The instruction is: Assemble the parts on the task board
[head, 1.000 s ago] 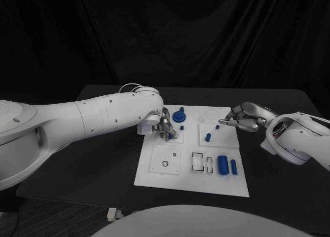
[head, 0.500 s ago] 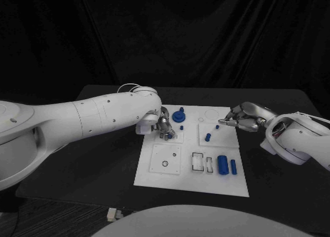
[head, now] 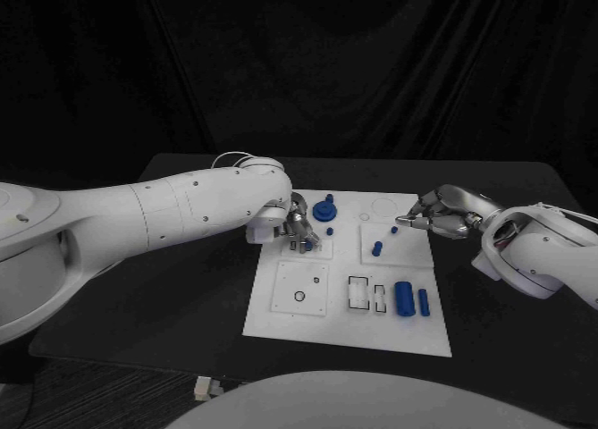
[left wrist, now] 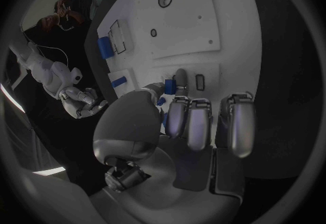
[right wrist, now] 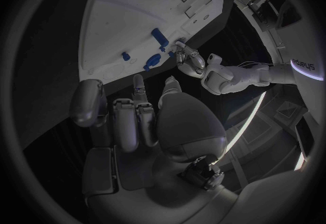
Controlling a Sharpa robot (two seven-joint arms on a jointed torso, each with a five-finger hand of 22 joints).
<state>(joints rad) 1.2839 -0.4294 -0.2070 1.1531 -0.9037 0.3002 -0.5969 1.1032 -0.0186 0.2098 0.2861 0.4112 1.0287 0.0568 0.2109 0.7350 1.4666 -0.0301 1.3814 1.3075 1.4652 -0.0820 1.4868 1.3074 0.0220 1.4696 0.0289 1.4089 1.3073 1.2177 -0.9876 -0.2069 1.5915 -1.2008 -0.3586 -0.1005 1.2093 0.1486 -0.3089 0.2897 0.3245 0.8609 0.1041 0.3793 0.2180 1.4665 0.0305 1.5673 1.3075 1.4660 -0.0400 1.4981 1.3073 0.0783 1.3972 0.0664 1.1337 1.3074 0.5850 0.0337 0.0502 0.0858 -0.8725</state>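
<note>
White, the task board (head: 299, 308) lies in the middle of the black table (head: 196, 295) with small blue parts on it. A large blue cylinder (head: 403, 298) and a thin blue bar (head: 424, 302) lie side by side near its right edge; a round knobbed blue piece (head: 324, 211) stands near its far edge. The left hand (head: 293, 225) is over the board's far left corner, pinching a small blue part (left wrist: 169, 86) between thumb and finger. The right hand (head: 434, 217) hovers at the board's far right corner, fingers curled; whether it holds anything I cannot tell.
</note>
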